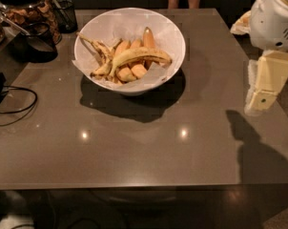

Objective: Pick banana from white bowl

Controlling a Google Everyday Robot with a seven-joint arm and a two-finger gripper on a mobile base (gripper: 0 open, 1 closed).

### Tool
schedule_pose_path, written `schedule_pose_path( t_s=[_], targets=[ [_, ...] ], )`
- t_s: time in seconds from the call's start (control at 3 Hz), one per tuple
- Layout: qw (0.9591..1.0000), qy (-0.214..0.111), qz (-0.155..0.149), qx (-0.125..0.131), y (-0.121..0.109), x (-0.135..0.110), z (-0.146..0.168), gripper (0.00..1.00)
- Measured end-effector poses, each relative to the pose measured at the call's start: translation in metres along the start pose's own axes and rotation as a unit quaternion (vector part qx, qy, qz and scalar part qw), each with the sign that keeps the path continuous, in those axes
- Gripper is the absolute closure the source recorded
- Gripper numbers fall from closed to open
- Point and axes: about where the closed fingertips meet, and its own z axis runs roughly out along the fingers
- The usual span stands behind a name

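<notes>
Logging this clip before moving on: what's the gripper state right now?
Gripper: at the right edge of the table, away from the white bowl; fully open.

arm (273,20) far right — jaws hanging down

Likely a kitchen: counter (134,151), snack jar (32,11), gripper (257,103) right.
</notes>
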Motion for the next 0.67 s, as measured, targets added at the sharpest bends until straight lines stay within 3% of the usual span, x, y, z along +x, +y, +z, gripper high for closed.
schedule_pose_path(
  t_s=[0.33,0.67],
  targets=[
    [0.999,0.007,-0.043,0.003,-0.0173,-0.024,-0.001,0.0],
    [0.9991,0.007,-0.043,0.003,-0.0175,-0.024,-0.0009,0.0]
  ],
)
